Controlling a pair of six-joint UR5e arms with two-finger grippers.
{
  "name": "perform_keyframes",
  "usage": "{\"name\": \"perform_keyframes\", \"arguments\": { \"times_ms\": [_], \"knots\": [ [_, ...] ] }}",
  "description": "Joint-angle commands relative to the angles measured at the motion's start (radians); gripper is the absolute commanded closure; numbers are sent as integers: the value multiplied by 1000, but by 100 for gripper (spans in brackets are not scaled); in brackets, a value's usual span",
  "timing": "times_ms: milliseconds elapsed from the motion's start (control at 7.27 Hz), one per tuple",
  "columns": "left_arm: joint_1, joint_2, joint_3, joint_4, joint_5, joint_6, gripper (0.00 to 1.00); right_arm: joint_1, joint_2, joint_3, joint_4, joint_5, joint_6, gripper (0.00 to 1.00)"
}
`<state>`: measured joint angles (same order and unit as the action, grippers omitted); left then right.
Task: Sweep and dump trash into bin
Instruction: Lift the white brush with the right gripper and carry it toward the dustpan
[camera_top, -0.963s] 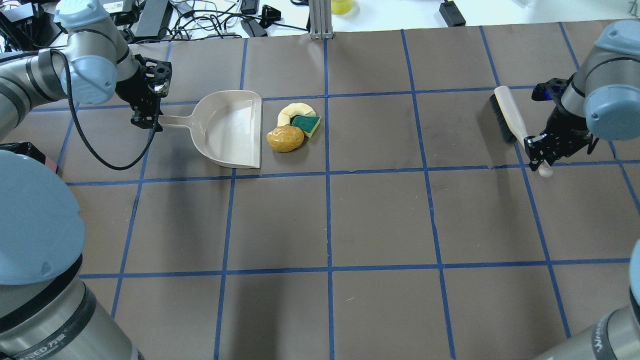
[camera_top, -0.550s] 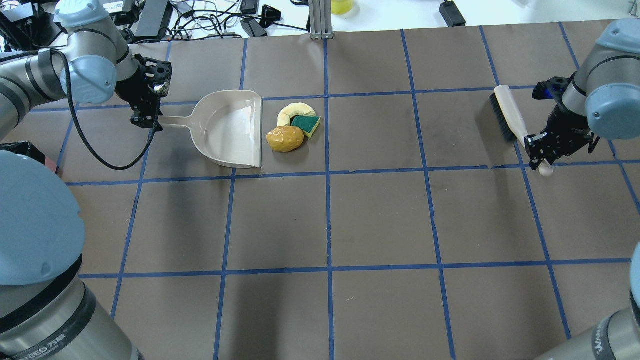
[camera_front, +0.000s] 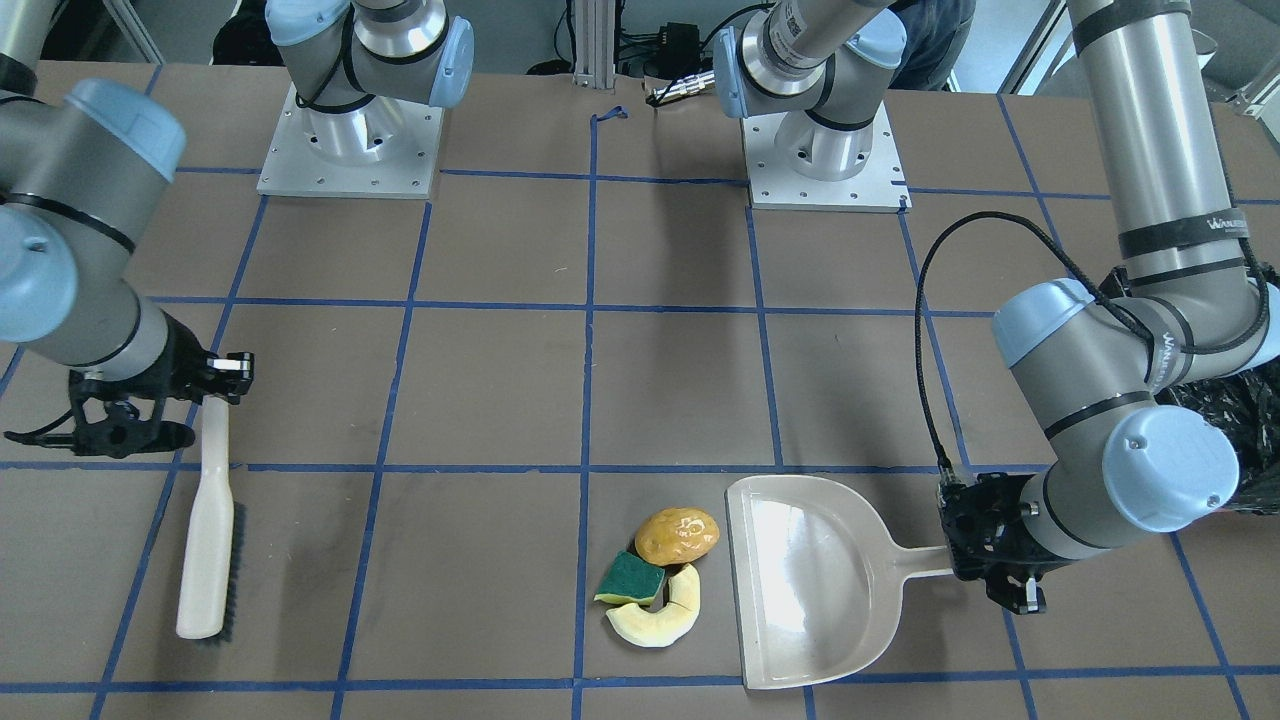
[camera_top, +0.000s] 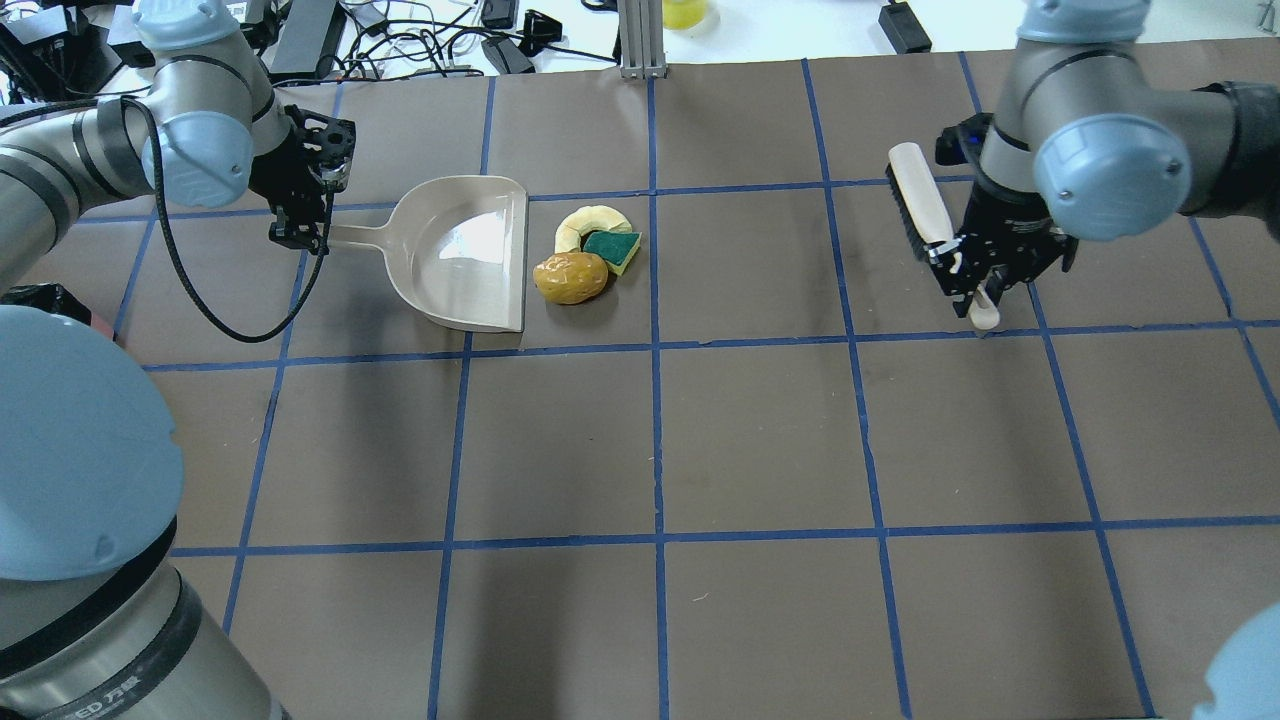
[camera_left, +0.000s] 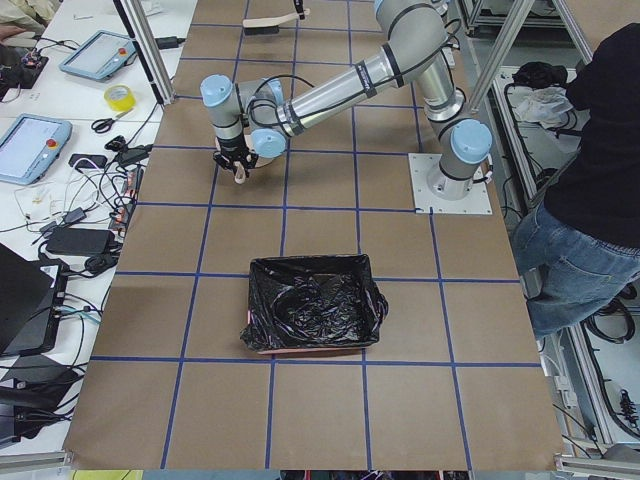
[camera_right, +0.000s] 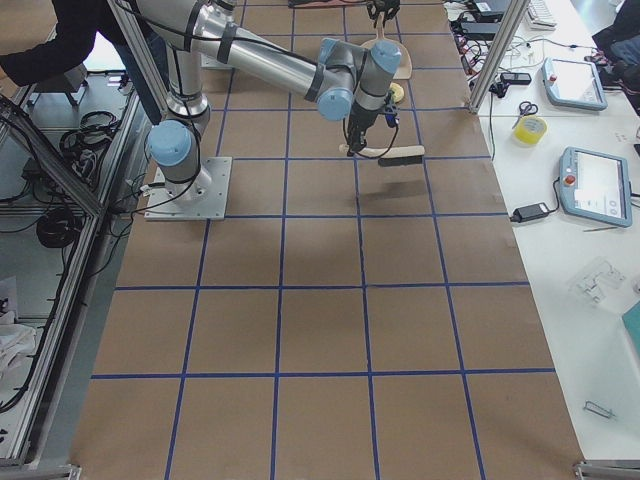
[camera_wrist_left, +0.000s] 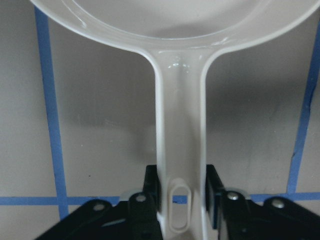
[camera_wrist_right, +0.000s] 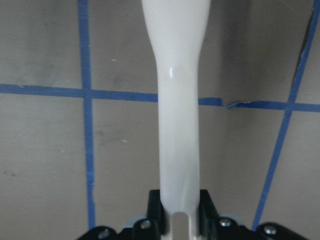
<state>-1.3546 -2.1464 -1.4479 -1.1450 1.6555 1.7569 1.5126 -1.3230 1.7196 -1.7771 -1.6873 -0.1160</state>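
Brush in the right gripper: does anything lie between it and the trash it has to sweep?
Nothing visible. Only bare table separates the brush from the trash; the dustpan sits on the trash's far side.

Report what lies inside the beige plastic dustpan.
Nothing: the beige plastic dustpan shows only its bare glossy floor. The orange-yellow lump, green-topped sponge piece and pale crescent slice lie outside its open edge. Nothing covers its inside.
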Motion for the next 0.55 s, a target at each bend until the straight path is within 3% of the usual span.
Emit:
{"name": "perform_keyframes", "arguments": {
  "times_ms": [0,413],
  "knots": [
    [-1,-1,0,1,4,1,100,226,8,-14,5,4,303,100],
    [-1,-1,-2,1,4,1,100,444,187,-185,13,52,586,100]
  ]
}}
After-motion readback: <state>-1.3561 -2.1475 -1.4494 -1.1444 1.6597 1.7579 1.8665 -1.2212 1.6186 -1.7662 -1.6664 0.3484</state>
